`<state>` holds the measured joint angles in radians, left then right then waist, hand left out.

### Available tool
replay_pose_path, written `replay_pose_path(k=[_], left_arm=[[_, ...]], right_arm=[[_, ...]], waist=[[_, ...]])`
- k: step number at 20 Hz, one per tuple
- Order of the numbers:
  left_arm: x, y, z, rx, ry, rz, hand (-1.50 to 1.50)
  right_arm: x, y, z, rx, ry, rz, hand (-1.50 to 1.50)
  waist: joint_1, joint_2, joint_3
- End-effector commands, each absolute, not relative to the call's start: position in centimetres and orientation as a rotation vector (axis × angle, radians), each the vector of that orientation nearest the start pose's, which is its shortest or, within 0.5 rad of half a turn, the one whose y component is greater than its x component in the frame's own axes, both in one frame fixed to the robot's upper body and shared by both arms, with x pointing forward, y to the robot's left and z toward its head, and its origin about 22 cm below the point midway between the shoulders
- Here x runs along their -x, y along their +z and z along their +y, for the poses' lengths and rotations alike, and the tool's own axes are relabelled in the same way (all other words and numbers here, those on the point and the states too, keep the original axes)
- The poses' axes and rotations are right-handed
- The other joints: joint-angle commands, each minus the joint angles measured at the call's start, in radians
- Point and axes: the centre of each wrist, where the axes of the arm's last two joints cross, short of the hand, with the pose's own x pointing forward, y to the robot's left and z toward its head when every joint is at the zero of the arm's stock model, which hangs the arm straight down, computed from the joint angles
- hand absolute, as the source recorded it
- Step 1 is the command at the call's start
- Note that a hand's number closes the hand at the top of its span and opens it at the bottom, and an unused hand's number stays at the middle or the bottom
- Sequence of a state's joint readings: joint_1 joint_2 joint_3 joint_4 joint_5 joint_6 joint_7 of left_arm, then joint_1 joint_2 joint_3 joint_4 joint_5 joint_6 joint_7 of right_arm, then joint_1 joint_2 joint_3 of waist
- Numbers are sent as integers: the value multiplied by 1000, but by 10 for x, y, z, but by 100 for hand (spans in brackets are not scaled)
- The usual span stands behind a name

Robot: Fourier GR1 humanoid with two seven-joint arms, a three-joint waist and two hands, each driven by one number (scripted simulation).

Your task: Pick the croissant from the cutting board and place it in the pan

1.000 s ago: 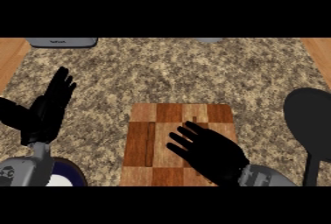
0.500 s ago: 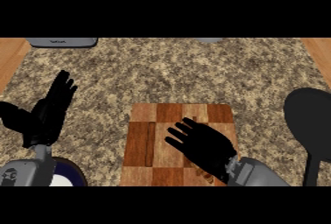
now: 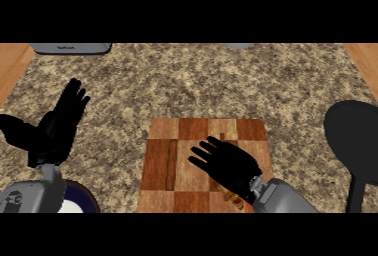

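A wooden cutting board [image 3: 166, 165] lies at the middle front of the speckled counter. My right hand [image 3: 225, 167] hovers over its centre, open, palm down with fingers spread toward the upper left. A small brown ridged bit of the croissant [image 3: 236, 201] shows under my right wrist at the board's front edge; the rest is hidden. The black pan [image 3: 356, 137] sits at the right edge, its handle running toward the front. My left hand [image 3: 57, 127] rests open at the left, fingers up, holding nothing.
A dark-rimmed plate [image 3: 80, 200] peeks out at the lower left behind my left forearm. A grey appliance [image 3: 70, 48] stands at the counter's back left. Wooden strips border the counter at both upper corners.
My right hand has drifted slightly left and farther onto the board, staying open. The left hand has barely moved.
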<state>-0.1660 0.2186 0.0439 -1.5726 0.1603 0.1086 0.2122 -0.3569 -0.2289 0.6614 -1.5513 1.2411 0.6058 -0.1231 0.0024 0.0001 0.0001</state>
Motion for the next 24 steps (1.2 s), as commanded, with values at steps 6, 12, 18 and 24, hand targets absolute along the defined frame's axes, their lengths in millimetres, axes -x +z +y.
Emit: replay_pose_path(k=[6,12,18,24], left_arm=[[-263,48,274,-83,51,-1510,0],[-300,63,264,-113,48,-1518,0],[-275,59,258,-93,36,-1526,0],[-275,68,276,-100,33,-1522,0]], right_arm=[[-264,18,-97,415,2189,-1212,-150],[-266,8,-94,302,2244,-1323,150],[-274,-4,-81,289,2195,-1391,150],[-267,11,-85,270,2125,-1440,150]], waist=[[2,0,0],[-5,1,0],[2,0,0],[0,-1,0]])
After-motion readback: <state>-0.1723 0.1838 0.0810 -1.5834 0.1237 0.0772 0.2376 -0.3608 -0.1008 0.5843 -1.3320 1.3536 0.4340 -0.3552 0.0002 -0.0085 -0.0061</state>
